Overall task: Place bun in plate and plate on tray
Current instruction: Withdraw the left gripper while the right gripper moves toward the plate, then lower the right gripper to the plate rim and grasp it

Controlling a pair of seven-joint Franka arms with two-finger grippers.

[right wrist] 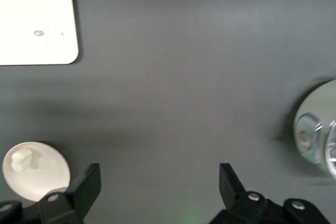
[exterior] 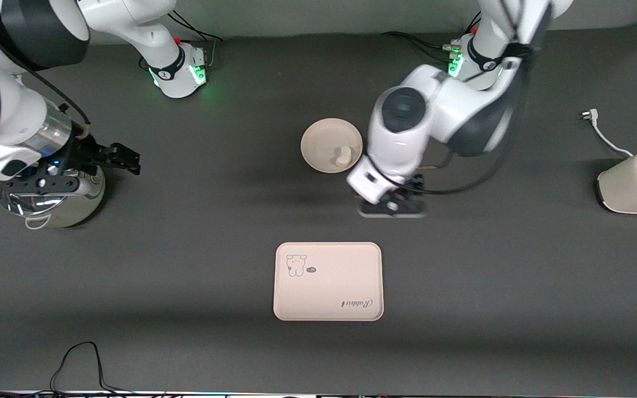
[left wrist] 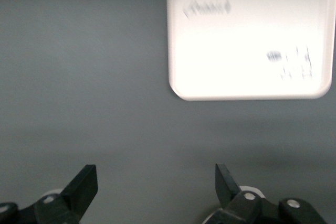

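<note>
The round cream plate (exterior: 318,141) lies on the dark table, farther from the front camera than the tray. The small off-white bun (exterior: 344,156) lies in the plate, near its rim toward the left arm's end. The cream-pink tray (exterior: 328,293), with its bear drawing and cursive lettering, lies bare nearer the front camera. My left gripper (exterior: 393,209) is open and empty, well above the table beside the plate; its wrist view shows its jaws (left wrist: 156,187) wide apart and the tray (left wrist: 251,35). My right gripper (exterior: 125,157) is open and empty over a cream pot; its wrist view shows the plate (right wrist: 50,179), the bun (right wrist: 22,160) and the tray (right wrist: 34,19).
A cream pot (exterior: 47,199) with a glass lid stands under the right hand at the right arm's end; it also shows in the right wrist view (right wrist: 317,129). A cream toaster (exterior: 636,182) with a white cord and plug (exterior: 589,115) sits at the left arm's end. A black cable (exterior: 81,359) loops by the front edge.
</note>
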